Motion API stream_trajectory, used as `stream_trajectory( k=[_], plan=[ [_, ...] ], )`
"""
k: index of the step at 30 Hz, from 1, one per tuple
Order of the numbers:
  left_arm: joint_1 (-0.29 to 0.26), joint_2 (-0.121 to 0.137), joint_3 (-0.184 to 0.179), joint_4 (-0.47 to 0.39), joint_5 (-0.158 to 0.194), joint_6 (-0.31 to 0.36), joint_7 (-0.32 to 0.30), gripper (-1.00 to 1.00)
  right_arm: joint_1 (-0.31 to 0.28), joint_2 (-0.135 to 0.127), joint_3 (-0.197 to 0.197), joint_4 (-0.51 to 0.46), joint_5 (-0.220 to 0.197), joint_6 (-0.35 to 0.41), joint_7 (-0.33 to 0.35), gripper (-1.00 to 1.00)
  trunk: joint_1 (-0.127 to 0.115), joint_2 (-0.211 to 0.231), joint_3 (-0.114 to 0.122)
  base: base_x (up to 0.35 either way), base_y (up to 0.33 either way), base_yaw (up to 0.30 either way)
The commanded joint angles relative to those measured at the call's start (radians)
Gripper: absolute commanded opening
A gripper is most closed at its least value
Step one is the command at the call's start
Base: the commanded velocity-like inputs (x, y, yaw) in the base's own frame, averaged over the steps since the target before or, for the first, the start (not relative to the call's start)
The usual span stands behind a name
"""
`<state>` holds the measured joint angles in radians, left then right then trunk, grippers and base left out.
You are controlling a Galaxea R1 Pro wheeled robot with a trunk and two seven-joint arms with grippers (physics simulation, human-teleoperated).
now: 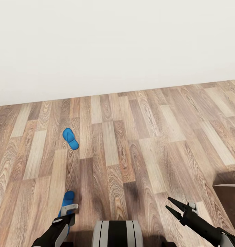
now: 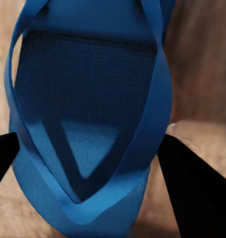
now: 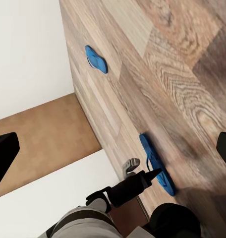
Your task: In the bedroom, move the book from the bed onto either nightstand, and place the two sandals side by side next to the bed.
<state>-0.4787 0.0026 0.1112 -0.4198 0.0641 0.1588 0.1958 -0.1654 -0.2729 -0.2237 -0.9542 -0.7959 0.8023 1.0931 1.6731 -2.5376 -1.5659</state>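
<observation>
Sandal [image 2: 88, 148] between left pincer [image 1: 67, 211] fingers, closed on its sides | right pincer [image 1: 174, 207] open, empty

Two sandals, two claws, one floor, one wall.

Two blue sandals are counted: the far sandal [image 1: 70, 138] lies alone on the wood-plank floor [image 1: 138, 144], and the near sandal [image 1: 67, 200] sits at the left claw [image 1: 70, 210], its blue straps crossing the left wrist view [image 2: 88, 134]. Two claws show: the left one and the right claw [image 1: 174, 207]. One white wall [image 1: 117, 44] runs along behind the floor. One brown box-like corner [image 1: 231, 197] shows at the right edge.
</observation>
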Motion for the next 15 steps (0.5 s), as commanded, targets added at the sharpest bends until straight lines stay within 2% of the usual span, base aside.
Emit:
stream_trajectory(
  k=[1, 11, 15],
  plan=[
    [0.0, -0.001, -0.001, -0.002, 0.006, 0.005, 0.002, -1.0, 0.0, 0.0, 0.0, 0.0, -0.003, 0.006, 0.001, 1.0, 0.0, 0.0, -0.001, 0.0, 0.0, 0.0],
    [0.0, -0.001, -0.001, -0.002, 0.006, 0.005, 0.002, -1.0, 0.0, 0.0, 0.0, -0.002, -0.003, 0.005, 0.002, 1.0, 0.0, 0.0, -0.001, 0.0, 0.0, 0.0],
    [0.0, -0.001, -0.001, -0.002, 0.006, 0.005, 0.002, -1.0, 0.0, 0.0, 0.0, -0.003, -0.003, 0.005, 0.001, 1.0, -0.002, 0.001, 0.015, 0.0, 0.0, 0.0]
  ],
)
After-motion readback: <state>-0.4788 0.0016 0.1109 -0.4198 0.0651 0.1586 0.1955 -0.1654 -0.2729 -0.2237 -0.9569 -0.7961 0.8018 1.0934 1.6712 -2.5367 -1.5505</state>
